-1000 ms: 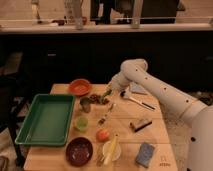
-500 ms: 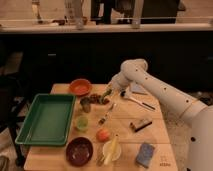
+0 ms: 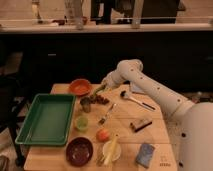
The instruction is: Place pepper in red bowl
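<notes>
- Fingers point(image 3: 104, 87) of your gripper point(image 3: 101, 91) are pressed together, and they look clamped on the pepper point(image 3: 96, 92), though the contact itself is hard to make out.
- Your gripper sits over the far part of the wooden table point(image 3: 150, 137), just right of the red bowl point(image 3: 80, 86). The white arm point(image 3: 150, 87) reaches in to it from the right.
- You can see the pepper as a slim green sliver at the gripper's tip, slanting down to the left toward the bowl's right rim. It is outside the bowl.
- You cannot tell whether the pepper's lower end touches the table or hangs clear of it.
- Your red bowl stands at the far left of the table, just beyond the far right corner of the green tray point(image 3: 45, 120).
- Just near of the gripper you have a small dark cup point(image 3: 86, 104) and a dark lump point(image 3: 103, 99) side by side.
- A fork point(image 3: 107, 114) lies near of those, and a spoon point(image 3: 135, 99) lies to the right of the gripper.
- Beside the tray's right edge stands a small green cup point(image 3: 81, 122), with a round orange-red fruit point(image 3: 103, 134) near and to its right.
- Along the near edge you have a maroon bowl point(image 3: 79, 150), a white bowl point(image 3: 116, 154) with a long yellow item point(image 3: 111, 146) lying across it, and a blue sponge point(image 3: 146, 154).
- A dark brown bar point(image 3: 141, 124) lies right of the fork, well apart from the gripper.
</notes>
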You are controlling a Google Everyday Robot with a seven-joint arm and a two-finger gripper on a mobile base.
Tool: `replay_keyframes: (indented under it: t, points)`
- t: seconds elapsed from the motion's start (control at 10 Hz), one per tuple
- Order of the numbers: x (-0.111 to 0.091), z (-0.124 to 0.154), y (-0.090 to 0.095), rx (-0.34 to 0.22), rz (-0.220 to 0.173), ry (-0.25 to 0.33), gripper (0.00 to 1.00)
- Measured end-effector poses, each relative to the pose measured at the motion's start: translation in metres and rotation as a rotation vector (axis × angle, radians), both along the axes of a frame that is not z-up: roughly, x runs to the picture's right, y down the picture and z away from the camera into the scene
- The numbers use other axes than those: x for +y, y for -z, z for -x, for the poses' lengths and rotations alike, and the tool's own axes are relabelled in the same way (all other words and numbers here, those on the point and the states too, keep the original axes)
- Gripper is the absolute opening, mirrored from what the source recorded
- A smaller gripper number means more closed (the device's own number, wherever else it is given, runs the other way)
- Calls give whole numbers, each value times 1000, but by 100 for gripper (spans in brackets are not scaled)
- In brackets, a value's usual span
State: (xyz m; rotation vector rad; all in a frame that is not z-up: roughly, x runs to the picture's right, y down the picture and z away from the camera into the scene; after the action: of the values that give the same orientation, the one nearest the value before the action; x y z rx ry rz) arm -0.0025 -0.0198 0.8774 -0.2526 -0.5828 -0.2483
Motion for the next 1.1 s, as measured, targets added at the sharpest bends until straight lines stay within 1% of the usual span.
replay_keyframes:
  t: [0.2,0.5,0.7,1.0,1.1]
  points:
    - [-9,13,-5,-23,-14,-7,0]
    - [-18,40,-10,-51,-32,-12,0]
    - [-21,66,-12,-74,-41,-6,0]
    - [-27,84,-16,-86,-45,-25,0]
    - [-29,93,-18,-81,-44,-42,0]
